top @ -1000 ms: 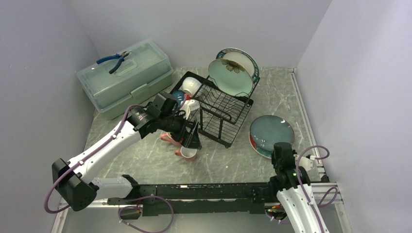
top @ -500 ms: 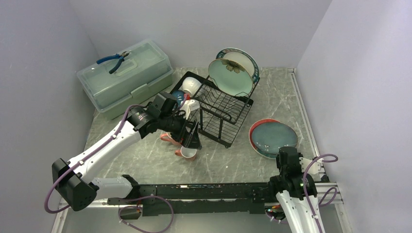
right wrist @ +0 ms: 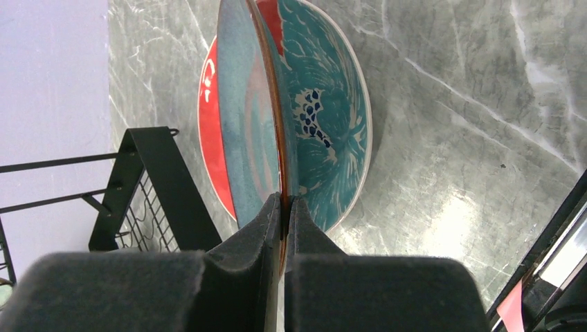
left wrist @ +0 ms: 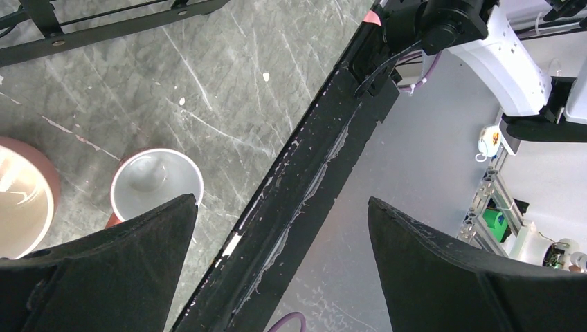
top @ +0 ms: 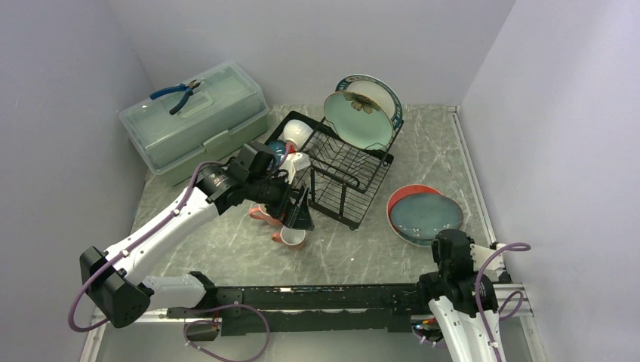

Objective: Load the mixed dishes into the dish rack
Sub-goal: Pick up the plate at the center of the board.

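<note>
- Step in hand (judged): lift the teal plate (right wrist: pixel 242 117) and carry it to the rack (top: pixel 343 177).
- Right hand (right wrist: pixel 284 207): closed on the plate's near rim, a pinch on the edge only. In the wrist view the plate is edge-on, running up the frame from the fingers.
- Plate position: lower right of the overhead view, over the red plate (top: pixel 398 197), whose rim shows at its upper left. The rack is up and to the left, near but apart.
- Technique: the grip is shallow and the glaze looks slick, so raise slowly and watch for swing or slip. Clear the red plate before moving sideways. Enter a free slot edge first, short of the racked plates (top: pixel 362 113).
- Left hand (left wrist: pixel 277 221): wide open and empty, above the mug (left wrist: pixel 156 180) on the table (top: pixel 355 249) by the rack's lower-left corner. Route the plate clear of it.
</note>
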Tool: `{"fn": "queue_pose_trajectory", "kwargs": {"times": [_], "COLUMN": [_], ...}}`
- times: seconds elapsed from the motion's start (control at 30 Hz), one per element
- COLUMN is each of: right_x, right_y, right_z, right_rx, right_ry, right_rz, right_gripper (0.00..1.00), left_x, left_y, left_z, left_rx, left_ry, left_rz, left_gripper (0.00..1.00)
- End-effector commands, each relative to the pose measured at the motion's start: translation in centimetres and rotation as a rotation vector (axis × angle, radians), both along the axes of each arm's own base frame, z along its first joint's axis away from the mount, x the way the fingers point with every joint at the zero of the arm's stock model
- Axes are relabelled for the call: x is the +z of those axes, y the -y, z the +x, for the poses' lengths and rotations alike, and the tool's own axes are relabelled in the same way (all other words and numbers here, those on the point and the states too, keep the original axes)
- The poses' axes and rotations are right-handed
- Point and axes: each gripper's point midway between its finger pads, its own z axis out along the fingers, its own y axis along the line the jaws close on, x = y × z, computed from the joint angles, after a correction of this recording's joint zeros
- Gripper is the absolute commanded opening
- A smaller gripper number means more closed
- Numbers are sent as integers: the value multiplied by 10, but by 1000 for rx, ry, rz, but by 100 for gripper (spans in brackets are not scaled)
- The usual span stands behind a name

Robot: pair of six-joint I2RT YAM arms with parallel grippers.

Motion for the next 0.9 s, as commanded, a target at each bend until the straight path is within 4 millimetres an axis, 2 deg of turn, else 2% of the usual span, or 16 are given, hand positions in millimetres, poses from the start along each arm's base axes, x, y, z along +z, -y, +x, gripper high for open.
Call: {"fn": "queue_pose_trajectory", "kwargs": {"times": [0.0,0.17,0.43,0.87], "right_x": [61,59,24,-29], "right_y": [4,1,-4,-3], "right_z": [18,20,22,9], "right_rx": [-24,-10,-15,-50], "right_ry": [216,210,117,-60], "right_rz": [2,4,35,44], "right_gripper": [0,0,0,0], "left_x": [17,16,16,13], "left_y": [7,9,7,8], "left_z": [4,4,5,3], "left_rx": [-18,-20,-14,-19], "left_ry": [42,33,39,30], "left_rz": [-44,-46,-39,-42], "left_gripper": [99,99,99,100]}}
